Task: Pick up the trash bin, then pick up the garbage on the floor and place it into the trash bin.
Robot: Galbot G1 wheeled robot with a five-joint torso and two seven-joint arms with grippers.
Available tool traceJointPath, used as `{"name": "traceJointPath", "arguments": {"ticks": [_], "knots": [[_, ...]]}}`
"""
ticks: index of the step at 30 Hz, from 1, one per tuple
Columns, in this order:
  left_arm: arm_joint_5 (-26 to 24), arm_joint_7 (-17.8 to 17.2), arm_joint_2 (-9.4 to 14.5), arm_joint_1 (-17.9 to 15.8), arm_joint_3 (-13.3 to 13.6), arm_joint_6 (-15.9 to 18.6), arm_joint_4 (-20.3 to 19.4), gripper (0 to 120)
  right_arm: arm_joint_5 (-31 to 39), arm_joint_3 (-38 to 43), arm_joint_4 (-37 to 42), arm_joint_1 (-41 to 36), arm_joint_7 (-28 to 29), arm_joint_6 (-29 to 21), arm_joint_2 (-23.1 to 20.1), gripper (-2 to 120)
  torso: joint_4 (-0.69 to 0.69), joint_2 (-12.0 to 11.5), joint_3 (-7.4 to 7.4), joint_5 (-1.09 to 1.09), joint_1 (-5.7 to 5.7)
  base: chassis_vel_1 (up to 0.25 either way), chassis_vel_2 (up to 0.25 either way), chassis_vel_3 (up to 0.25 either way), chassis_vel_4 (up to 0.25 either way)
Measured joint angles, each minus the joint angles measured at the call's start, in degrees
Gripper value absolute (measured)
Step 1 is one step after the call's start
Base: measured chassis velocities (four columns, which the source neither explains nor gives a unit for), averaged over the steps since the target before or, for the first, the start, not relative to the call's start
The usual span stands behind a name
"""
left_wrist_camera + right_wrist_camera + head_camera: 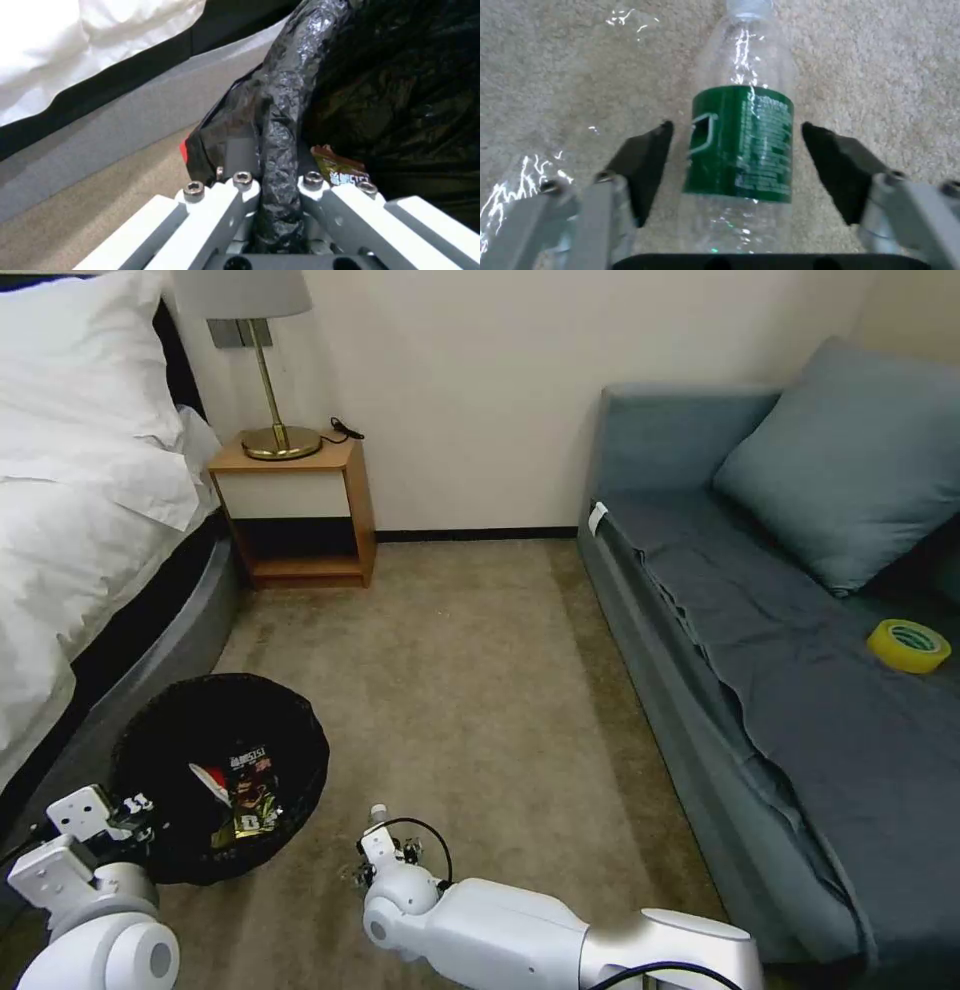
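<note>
The trash bin point(165, 725), lined with a black bag, is held up off the carpet beside the bed. My left gripper point(120, 815) is shut on its bag-covered rim point(285, 112); in the left wrist view the gripper point(277, 180) clamps that rim. Garbage lies inside the bin: a brown-yellow snack wrapper point(248, 800) point(340, 170). My right gripper point(375, 860) points down at the floor at bottom centre. In the right wrist view the gripper point(736, 125) is open, and a clear bottle with a green label point(750, 150) lies on the carpet between its black pads point(645, 165), a small gap on each side.
A bed with white linen point(70, 530) runs along the left. A wooden nightstand point(295, 505) with a lamp stands at the back wall. A grey-blue sofa point(760, 670) lines the right, with a yellow tape roll point(908, 645) on it. Carpet point(470, 670) lies between them.
</note>
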Motion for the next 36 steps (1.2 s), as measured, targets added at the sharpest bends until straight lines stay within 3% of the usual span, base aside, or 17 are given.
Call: {"name": "traceJointPath", "arguments": {"ticks": [2, 5, 19, 23, 31, 36], "knots": [[0.0, 0.0, 0.0, 0.0, 0.0, -0.01, 0.0, 3, -0.02, -0.02, 0.0, 0.0, -0.02, 0.01, 0.0, 64, 0.0, 0.0, 0.0, 0.0, 0.0, 0.0, 0.0, 0.0, 0.0], [0.01, 0.01, 0.02, 0.0, 0.04, -0.01, 0.0, 3, -0.34, -0.27, 0.11, 0.01, -0.35, 0.07, 0.0, 47, 0.0, 0.0, 0.0, 0.0, 0.0, 0.0, 0.0, 0.0, 0.0], [0.37, 0.06, -0.1, 0.12, 0.68, -0.1, -0.05, 3, -2.27, -2.18, 0.39, -0.2, -1.57, 0.19, 0.01, 5, 0.0, 0.01, 0.0, 0.01, 0.0, 0.0, 0.0, 0.0, 0.0], [0.51, 0.07, -0.1, 0.14, 0.81, -0.16, -0.05, 3, -2.16, -2.51, 1.5, 0.1, -1.51, 0.21, -0.01, 0, 0.0, 0.01, 0.0, 0.0, 0.0, 0.0, 0.0, 0.0, 0.0], [0.46, 0.12, 0.09, 0.05, 0.74, -0.17, -0.05, 3, -1.35, -2.57, 5.58, 1.58, -0.74, -0.11, -0.15, 0, 0.01, 0.01, 0.0, 0.01, 0.0, 0.0, 0.0, 0.0, 0.0], [0.13, 0.13, 0.35, -0.11, 0.63, -0.17, -0.01, 3, -0.58, -2.14, 8.62, 2.63, 0.17, -0.58, -3.64, 0, 0.01, 0.01, 0.0, 0.01, 0.0, 0.0, 0.0, 0.0, 0.0]]}}
